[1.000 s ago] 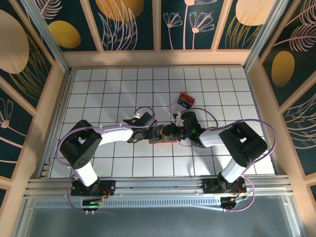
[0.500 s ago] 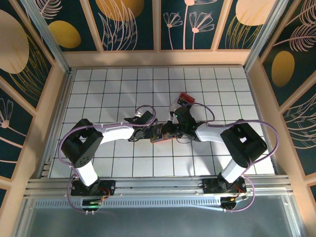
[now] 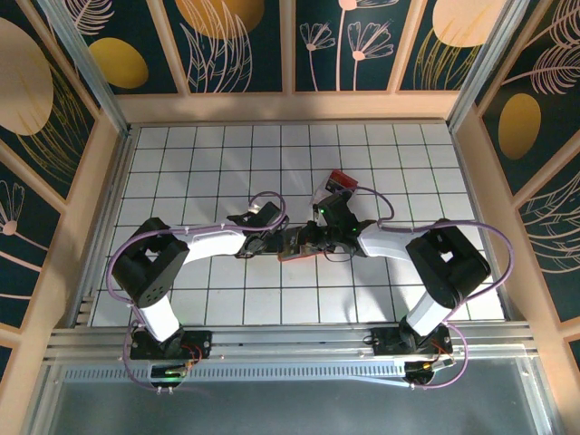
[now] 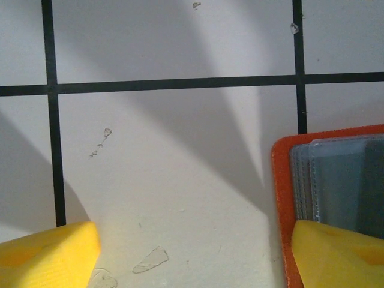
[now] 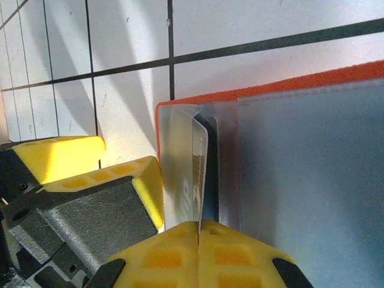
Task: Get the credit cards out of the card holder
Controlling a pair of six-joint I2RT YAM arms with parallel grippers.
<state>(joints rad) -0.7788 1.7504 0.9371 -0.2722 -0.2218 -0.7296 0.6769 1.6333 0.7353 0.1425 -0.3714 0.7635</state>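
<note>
Top external: left gripper (image 3: pixel 272 244) and right gripper (image 3: pixel 314 242) meeting head-on over the card holder (image 3: pixel 292 246) near mid-table.
Holder: open and flat on the tiled table (image 4: pixel 168 180), blue-grey pockets facing up.
Right gripper: pads (image 5: pixel 240 252) pressed together on the edge of a credit card (image 5: pixel 200 171) standing partly out of its pocket, probably gripped for a straight pull.
Left gripper: fingers (image 4: pixel 48 255) spread wide, one over the holder's orange rim, likely to pin the wallet against that pull; actual contact unclear.
Edges: orange rim just beside the card, left fingers close alongside.
Open room: bare tiles on the near side; clear box (image 3: pixel 337 185) close behind the right gripper, worth avoiding.
</note>
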